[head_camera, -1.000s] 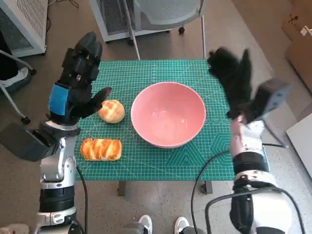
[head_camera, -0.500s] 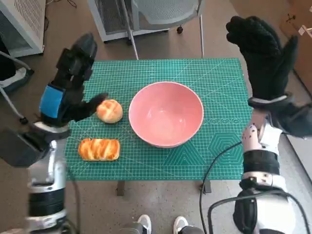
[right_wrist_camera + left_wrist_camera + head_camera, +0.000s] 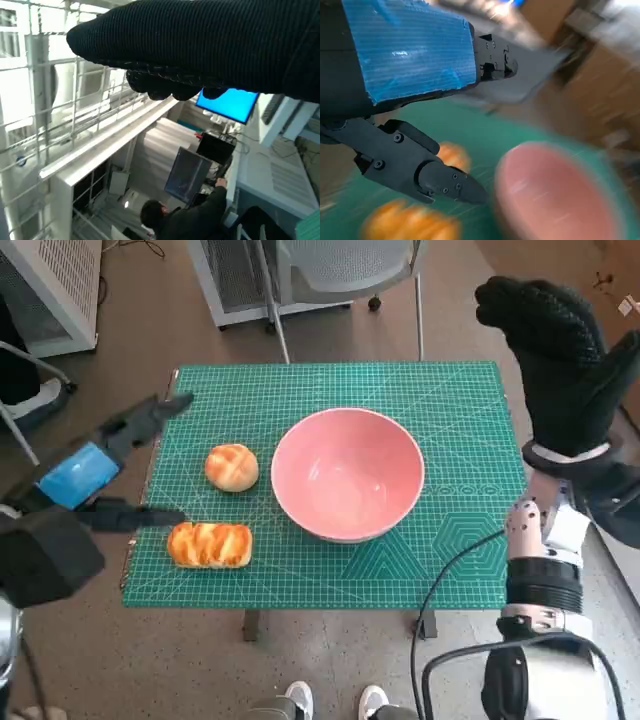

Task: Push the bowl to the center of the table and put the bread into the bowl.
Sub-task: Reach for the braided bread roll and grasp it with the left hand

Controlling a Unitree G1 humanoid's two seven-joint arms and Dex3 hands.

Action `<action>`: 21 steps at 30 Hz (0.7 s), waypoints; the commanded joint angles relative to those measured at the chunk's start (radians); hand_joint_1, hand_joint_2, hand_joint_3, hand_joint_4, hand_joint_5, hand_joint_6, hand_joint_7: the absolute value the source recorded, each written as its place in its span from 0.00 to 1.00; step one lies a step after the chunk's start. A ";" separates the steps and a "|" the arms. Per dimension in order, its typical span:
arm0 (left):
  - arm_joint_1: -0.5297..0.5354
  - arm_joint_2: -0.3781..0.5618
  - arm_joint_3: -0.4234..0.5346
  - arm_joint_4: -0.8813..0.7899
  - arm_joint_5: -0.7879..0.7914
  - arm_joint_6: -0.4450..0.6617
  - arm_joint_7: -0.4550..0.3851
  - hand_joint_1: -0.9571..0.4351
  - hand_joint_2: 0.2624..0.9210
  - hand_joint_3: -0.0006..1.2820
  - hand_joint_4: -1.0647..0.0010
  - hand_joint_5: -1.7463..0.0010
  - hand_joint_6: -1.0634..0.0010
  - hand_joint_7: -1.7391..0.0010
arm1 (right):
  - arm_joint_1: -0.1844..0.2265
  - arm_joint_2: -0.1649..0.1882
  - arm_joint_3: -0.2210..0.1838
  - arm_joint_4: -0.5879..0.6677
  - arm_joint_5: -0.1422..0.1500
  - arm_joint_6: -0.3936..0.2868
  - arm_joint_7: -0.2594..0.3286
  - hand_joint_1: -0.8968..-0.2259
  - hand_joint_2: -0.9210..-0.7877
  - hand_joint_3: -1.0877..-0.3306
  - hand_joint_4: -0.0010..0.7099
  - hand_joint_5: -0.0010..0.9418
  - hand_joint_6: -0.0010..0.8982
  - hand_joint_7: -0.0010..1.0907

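Since a second ago the left hand (image 3: pixel 100 465) has swung away from the round bread roll (image 3: pixel 232 467), which it had been well above, and now hangs over the table's (image 3: pixel 470 570) left edge at middle left of the head view, fingers spread and holding nothing. The right hand (image 3: pixel 555 360) has risen from beside the pink bowl (image 3: pixel 347 487) to the upper right of the frame, clear of the table's right edge, also empty with its fingers apart. The bowl sits near the middle of the green mat, a little right of the two breads, so the push looks done or nearly so, and both hands pulling back suggests the bread step comes next. The roll lies just left of the bowl without touching it; the long braided loaf (image 3: pixel 208 545) lies below it, near the lower left corner and close to the front edge. There is open mat behind the roll and to the right of the bowl, but little room between loaf and edge, so a careless nudge there could tip it off.
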 commanded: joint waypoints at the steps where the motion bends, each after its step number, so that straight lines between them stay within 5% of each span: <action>1: 0.045 0.036 -0.114 -0.095 0.060 0.122 -0.038 0.53 0.65 0.01 0.91 0.99 0.75 0.98 | 0.049 -0.004 0.010 -0.004 0.010 0.038 0.000 0.37 0.00 0.59 0.42 0.01 0.44 0.01; 21: -0.033 -0.086 -0.438 0.229 0.281 0.129 0.032 0.53 0.69 0.01 0.86 1.00 0.71 0.99 | 0.062 0.014 0.024 -0.026 0.029 0.087 -0.002 0.35 0.00 0.61 0.44 0.01 0.48 0.02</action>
